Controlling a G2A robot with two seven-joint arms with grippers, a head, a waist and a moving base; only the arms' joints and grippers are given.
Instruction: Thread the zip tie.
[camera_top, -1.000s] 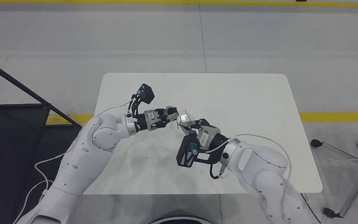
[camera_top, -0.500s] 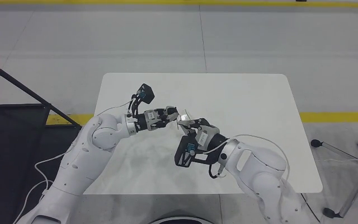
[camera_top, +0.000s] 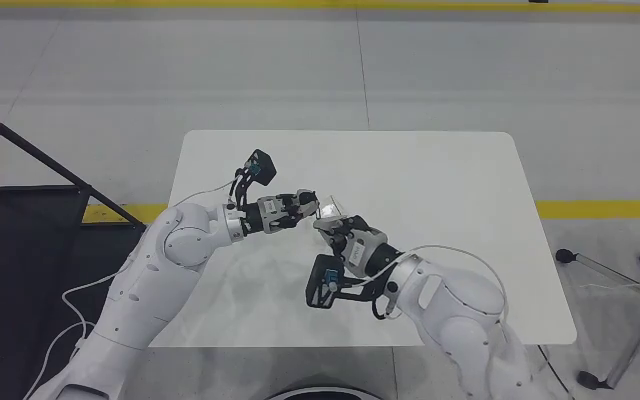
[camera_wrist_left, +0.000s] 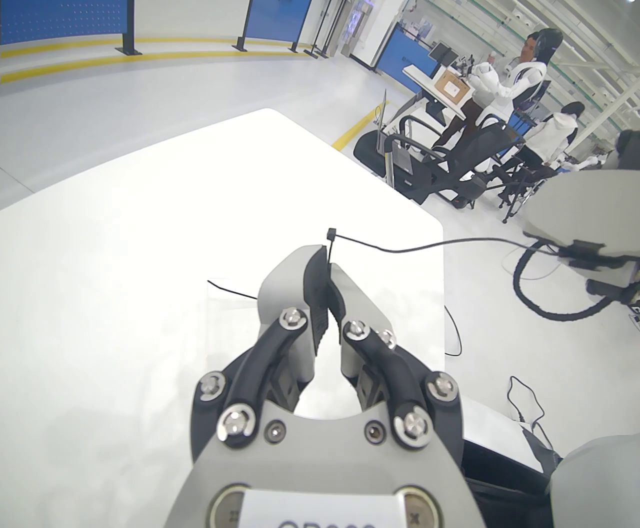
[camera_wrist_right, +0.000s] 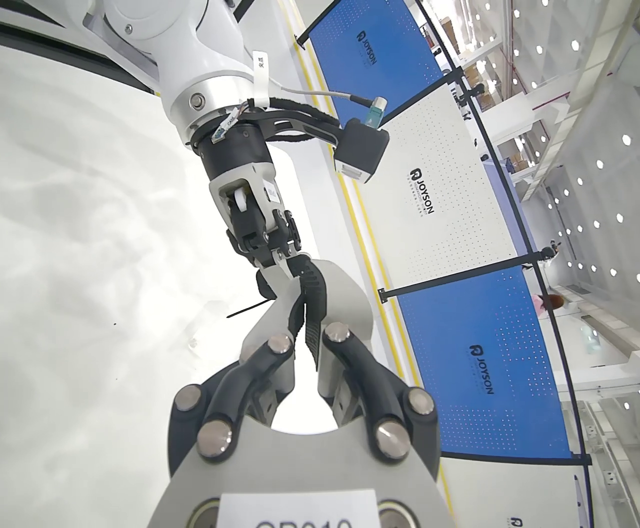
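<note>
Above white table (camera_top: 450, 180), zip tie (camera_wrist_left: 330, 234) in clamped left jaws, head beyond; right jaws together.

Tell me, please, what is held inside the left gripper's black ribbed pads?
A thin black plastic zip tie, pinched in the shut left gripper; its small square head sticks out past the fingertips. The stretch between the pads is covered.

Robotics laboratory in an open industrial hall. Indicators: pale sealed floor (camera_top: 300, 70) marked with yellow lane lines (camera_top: 590, 208); blue and white perforated partition panels (camera_wrist_right: 525, 350) on black stands; a white work surface (camera_top: 450, 170) — with office chairs (camera_wrist_left: 465, 155) and a monitor desk (camera_wrist_left: 420, 80) beyond it.
</note>
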